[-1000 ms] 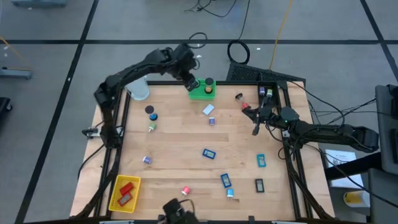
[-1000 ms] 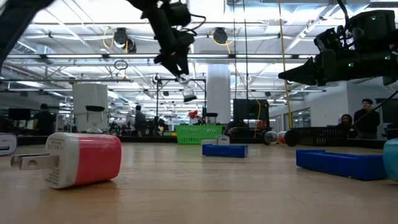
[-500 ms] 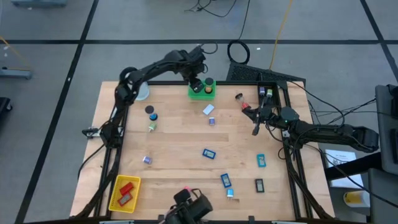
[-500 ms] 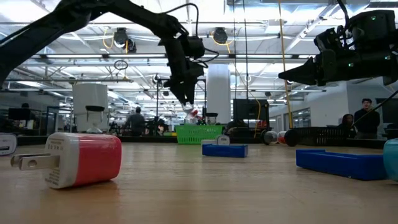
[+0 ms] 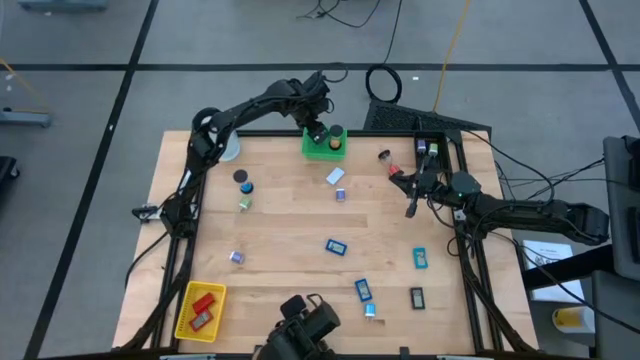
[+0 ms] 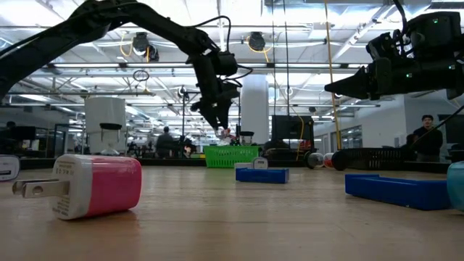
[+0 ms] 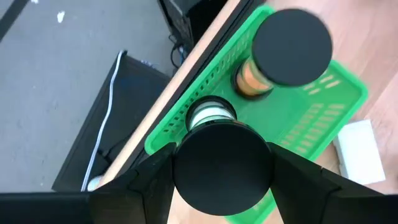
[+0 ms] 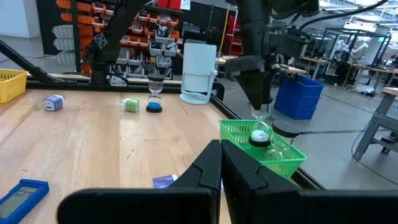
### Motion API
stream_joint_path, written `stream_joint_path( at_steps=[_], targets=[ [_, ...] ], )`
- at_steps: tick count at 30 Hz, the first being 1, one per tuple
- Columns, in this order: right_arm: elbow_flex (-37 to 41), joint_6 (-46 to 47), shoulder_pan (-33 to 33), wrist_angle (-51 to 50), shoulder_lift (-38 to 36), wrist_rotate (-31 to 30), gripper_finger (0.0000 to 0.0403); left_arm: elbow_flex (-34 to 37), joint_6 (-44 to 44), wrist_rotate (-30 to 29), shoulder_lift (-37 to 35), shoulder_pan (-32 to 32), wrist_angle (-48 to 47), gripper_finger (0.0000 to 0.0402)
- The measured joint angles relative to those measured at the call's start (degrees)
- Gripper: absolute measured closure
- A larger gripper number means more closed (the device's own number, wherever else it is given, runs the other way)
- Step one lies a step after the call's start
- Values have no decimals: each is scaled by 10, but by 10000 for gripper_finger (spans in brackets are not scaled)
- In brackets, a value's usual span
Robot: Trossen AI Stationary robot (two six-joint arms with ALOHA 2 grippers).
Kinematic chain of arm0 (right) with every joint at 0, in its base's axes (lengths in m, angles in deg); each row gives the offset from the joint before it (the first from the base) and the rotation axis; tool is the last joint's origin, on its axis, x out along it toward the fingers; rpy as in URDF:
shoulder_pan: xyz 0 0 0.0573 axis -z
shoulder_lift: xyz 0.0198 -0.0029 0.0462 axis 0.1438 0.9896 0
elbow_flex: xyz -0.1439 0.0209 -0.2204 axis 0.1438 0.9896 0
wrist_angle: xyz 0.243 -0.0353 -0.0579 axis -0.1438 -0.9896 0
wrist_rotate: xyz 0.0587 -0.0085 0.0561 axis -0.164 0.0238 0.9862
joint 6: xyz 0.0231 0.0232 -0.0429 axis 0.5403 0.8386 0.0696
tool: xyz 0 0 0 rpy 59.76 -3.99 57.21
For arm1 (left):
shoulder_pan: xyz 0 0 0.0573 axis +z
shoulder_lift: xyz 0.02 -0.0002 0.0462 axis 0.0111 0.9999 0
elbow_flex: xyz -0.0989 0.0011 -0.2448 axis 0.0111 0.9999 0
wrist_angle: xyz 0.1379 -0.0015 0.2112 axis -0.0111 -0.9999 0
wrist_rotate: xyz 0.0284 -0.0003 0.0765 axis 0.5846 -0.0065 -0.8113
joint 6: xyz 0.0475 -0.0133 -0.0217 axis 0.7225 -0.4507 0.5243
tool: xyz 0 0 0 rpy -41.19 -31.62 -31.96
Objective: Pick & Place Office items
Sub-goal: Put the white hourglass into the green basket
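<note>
My left gripper (image 5: 318, 130) is at the table's far edge over the green mesh basket (image 5: 326, 150), shut on a small hourglass with black end caps and white sand (image 7: 211, 113). It also shows in the right wrist view (image 8: 261, 132) and the low view (image 6: 225, 133). A second hourglass, with orange sand (image 7: 291, 43), stands upright in the basket. My right gripper (image 5: 408, 208) hangs shut and empty above the table's right side. My left gripper pinches the hourglass's upper black cap (image 7: 222, 165) between its two fingers, which come from above and point down. The hourglass hangs upright below the fingers, its lower end down inside the basket's rim (image 8: 249, 152). I cannot tell whether it stands on the basket's floor.
Blue blocks (image 5: 336, 246) (image 5: 363, 290), a teal one (image 5: 420, 258) and a black one (image 5: 417, 296) lie mid-table and right. A red-and-white charger (image 6: 94, 185) lies near the front edge. A yellow basket (image 5: 200, 310) stands at the front left, a white cylinder (image 5: 225, 148) at the far left.
My left gripper has carried the hourglass toward the table's right edge and down, from above the basket's left end into the green basket. The hourglass stays upright in the hold. A dark object at the table's near edge has shifted right.
</note>
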Motion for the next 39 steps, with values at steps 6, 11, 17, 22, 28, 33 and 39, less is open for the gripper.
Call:
stream_joint_path(
  at_steps=[6,11,17,22,28,33,39],
  targets=[
    [0,0,0,0,0,0,403,0,3,15,0,-1,-6,176],
    [0,0,0,0,0,0,403,0,2,10,0,1,-7,176],
    [0,1,0,0,0,0,403,1,3,7,20,2,-5,176],
    [0,1,0,0,0,1,403,1,5,1,17,2,-2,176],
    [0,0,0,0,0,1,403,1,6,1,18,2,-1,166],
    [0,0,0,0,0,2,403,1,7,-2,18,-2,2,128],
    [0,0,0,0,0,2,403,1,20,-18,15,-2,-3,89]
  ],
)
